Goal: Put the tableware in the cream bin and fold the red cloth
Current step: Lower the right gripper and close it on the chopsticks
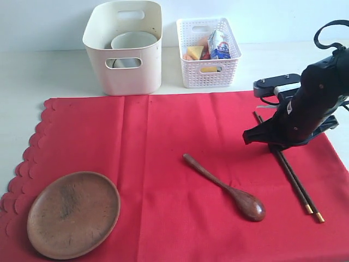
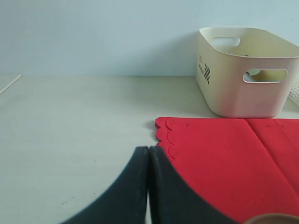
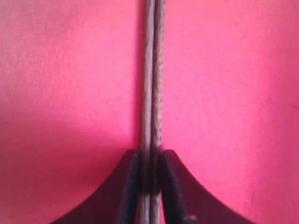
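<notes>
**Right arm taking the chopsticks; near to far.**

Near left corner of the red cloth (image 1: pixel 163 142): the round wooden plate (image 1: pixel 73 214), lying flat. Off the cloth's scalloped left edge, over bare tabletop (image 2: pixel 70 121), the left gripper (image 2: pixel 148 151) has its jaws pressed together on nothing.

Toward the middle of the cloth lies the wooden spoon (image 1: pixel 226 188), its bowl nearer and its handle slanting away to the left.

By the cloth's right edge lie the chopsticks (image 1: pixel 297 185), flat and side by side. Their long axis runs from the far right of the cloth down toward its near right corner, where the gold tips point.

The right gripper (image 3: pixel 152 156) straddles the pair around mid-length. One jaw stands against each outer side, pinching both sticks; the pair appears not yet lifted.

Judged step: secure and raise the pair. The squeeze should stay square across the axis so neither stick rolls out or crosses the other. The lift should be level, since a grip far from mid-length would let one end droop.

Far edge, beyond the cloth: the cream bin (image 1: pixel 125 76), already holding a white bowl (image 1: pixel 133 41). Just beside it stands a white lattice basket (image 1: pixel 210 73).
</notes>
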You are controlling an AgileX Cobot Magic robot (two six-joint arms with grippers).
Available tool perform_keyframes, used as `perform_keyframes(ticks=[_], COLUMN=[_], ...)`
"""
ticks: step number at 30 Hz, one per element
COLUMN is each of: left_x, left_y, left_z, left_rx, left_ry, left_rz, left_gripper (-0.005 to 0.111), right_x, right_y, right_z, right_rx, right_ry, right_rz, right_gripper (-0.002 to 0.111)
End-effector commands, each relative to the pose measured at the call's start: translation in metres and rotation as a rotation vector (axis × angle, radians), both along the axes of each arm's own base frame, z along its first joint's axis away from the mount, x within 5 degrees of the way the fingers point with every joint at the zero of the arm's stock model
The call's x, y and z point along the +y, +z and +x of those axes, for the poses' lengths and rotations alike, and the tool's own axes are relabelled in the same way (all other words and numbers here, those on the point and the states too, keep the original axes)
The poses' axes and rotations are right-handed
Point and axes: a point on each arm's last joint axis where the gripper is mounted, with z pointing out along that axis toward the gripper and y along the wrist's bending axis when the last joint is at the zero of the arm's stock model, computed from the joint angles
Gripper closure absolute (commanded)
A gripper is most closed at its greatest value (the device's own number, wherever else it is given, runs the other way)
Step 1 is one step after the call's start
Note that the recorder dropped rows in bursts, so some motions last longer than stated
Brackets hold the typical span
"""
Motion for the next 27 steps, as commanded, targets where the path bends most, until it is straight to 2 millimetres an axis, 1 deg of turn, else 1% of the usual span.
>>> perform_keyframes(ticks=[1,3,7,10,11,13,15,18,20,21,23,24,25,26,27], left_x=[0.000,0.000,0.000,0.000,0.000,0.000,0.000,0.000,0.000,0.000,0.000,0.000,0.000,0.000,0.000], left_y=[0.002,0.002,0.002,0.002,0.002,0.002,0.002,0.002,0.002,0.002,0.002,0.002,0.002,0.002,0.002], left_z=[0.000,0.000,0.000,0.000,0.000,0.000,0.000,0.000,0.000,0.000,0.000,0.000,0.000,0.000,0.000], left_rx=[-0.015,-0.015,-0.015,-0.015,-0.015,-0.015,-0.015,-0.015,-0.015,-0.015,-0.015,-0.015,-0.015,-0.015,-0.015], left_ry=[-0.004,-0.004,-0.004,-0.004,-0.004,-0.004,-0.004,-0.004,-0.004,-0.004,-0.004,-0.004,-0.004,-0.004,-0.004], left_rz=[-0.001,-0.001,-0.001,-0.001,-0.001,-0.001,-0.001,-0.001,-0.001,-0.001,-0.001,-0.001,-0.001,-0.001,-0.001], left_gripper=[0.104,0.104,0.104,0.104,0.104,0.104,0.104,0.104,0.104,0.104,0.104,0.104,0.104,0.104,0.104], right_x=[-0.005,-0.005,-0.005,-0.005,-0.005,-0.005,-0.006,-0.007,-0.007,-0.007,-0.007,-0.007,-0.006,-0.006,-0.006], right_y=[-0.019,-0.015,-0.002,0.012,0.023,0.033,0.038,0.037,0.036,0.036,0.036,0.036,0.036,0.036,0.036], right_z=[-0.007,-0.007,-0.007,-0.007,-0.007,-0.007,-0.008,-0.009,-0.010,-0.010,-0.010,-0.010,-0.010,-0.010,-0.010], right_rx=[0.077,0.069,0.042,0.005,-0.025,-0.058,-0.069,-0.051,-0.040,-0.039,-0.038,-0.038,-0.037,-0.039,-0.039], right_ry=[0.001,0.000,-0.001,-0.002,-0.003,-0.003,-0.003,-0.007,-0.042,-0.060,-0.106,-0.106,-0.107,-0.107,-0.107], right_rz=[-0.038,-0.035,-0.025,-0.010,0.004,0.018,0.023,0.012,0.014,0.021,0.033,0.033,0.034,0.035,0.035], right_gripper=[0.102,0.108,0.108,0.108,0.108,0.108,0.108,0.108,0.108,0.105,0.093,0.080,0.073,0.061,0.057])
